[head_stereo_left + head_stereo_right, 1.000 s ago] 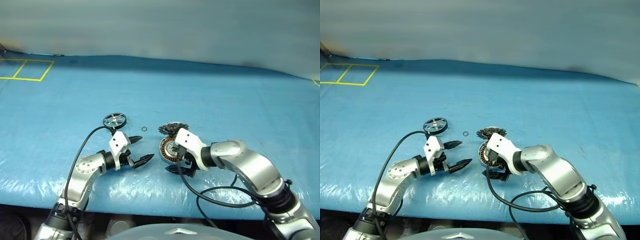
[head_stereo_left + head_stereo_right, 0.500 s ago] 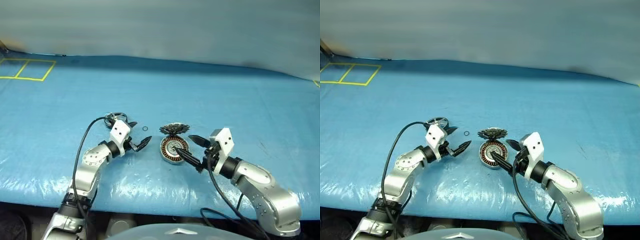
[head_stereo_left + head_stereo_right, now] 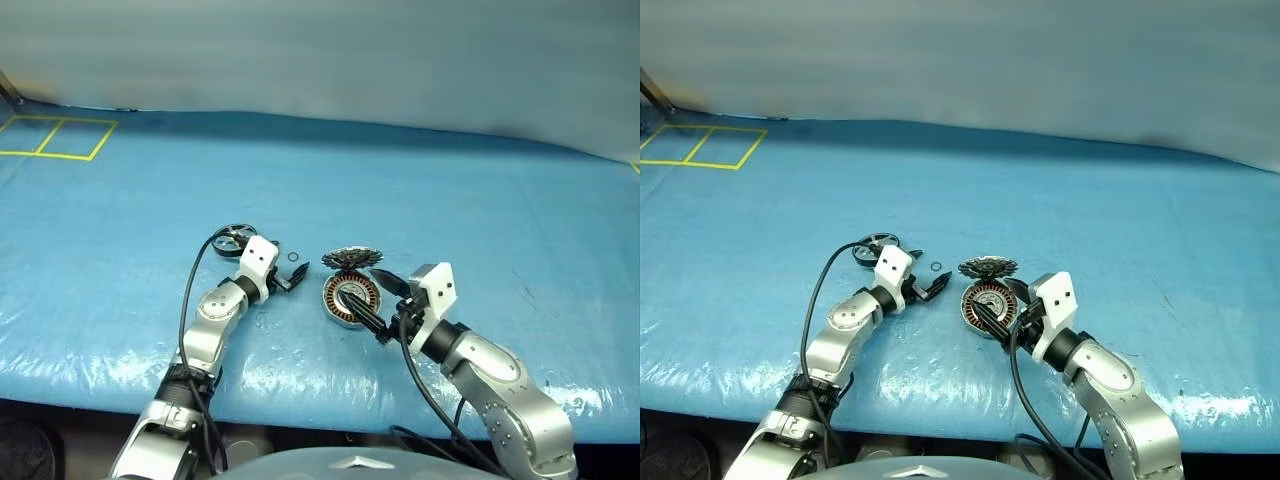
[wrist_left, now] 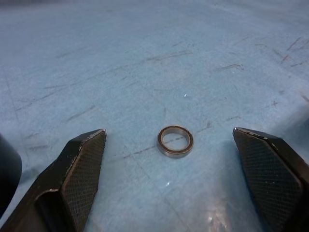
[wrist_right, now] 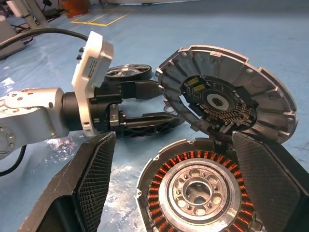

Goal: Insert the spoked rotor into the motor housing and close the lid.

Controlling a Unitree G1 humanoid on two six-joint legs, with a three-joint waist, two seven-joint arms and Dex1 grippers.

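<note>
On the blue table (image 3: pixel 480 180), the motor housing (image 5: pixel 197 189) lies face up, the lid (image 5: pixel 226 96) propped tilted against its far edge. The spoked rotor (image 3: pixel 232 240) sits to the housing's left, beyond a small ring (image 4: pixel 175 140). The left hand (image 4: pixel 178 181) is spread around that ring; the right hand (image 5: pixel 188 193), spread, frames the housing. The rotor looks light and rigid, probably best pinched across its black rim.

the housing (image 3: pixel 349 297) is hemmed in by the lid (image 3: pixel 350 258) leaning at its far edge and the right gripper (image 3: pixel 375 305) at its near side. the ring (image 4: pixel 175 140) lies between the left gripper's (image 3: pixel 291 278) spread fingers. wide bare sheet (image 3: pixel 480 200) is left beyond.
</note>
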